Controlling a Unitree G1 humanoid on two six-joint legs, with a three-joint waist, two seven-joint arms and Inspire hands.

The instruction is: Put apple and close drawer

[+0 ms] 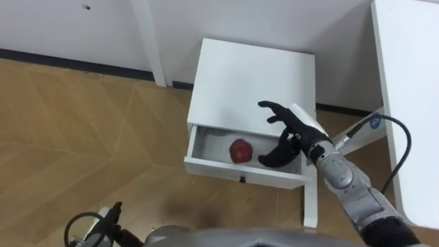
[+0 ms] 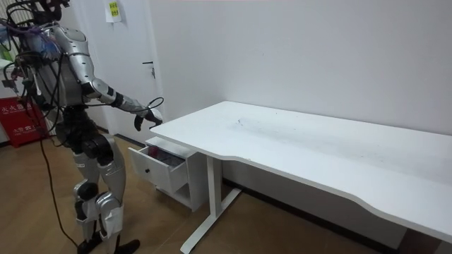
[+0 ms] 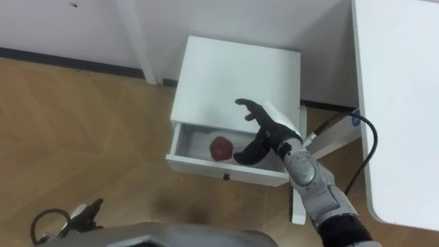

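Right hand (image 1: 295, 134) — fingers spread, grasping nothing — hovers over the open white wooden drawer (image 1: 212, 167); the round red apple (image 1: 241, 150) lies inside. Left hand (image 1: 111, 215): open, holding nothing.

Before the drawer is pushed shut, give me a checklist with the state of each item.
1. Round red apple lies inside the open white drawer: ok.
2. Right hand holds nothing, fingers spread: ok.
3. Right hand out of the drawer's path: cannot tell. It hangs over the drawer's right part, and whether its fingers dip below the rim is unclear.
4. Apple sits low enough to pass under the white cabinet top: ok.
5. Drawer front with small dark knob unobstructed for a push: ok.
6. Left hand low at the robot's side, away from the drawer: ok.
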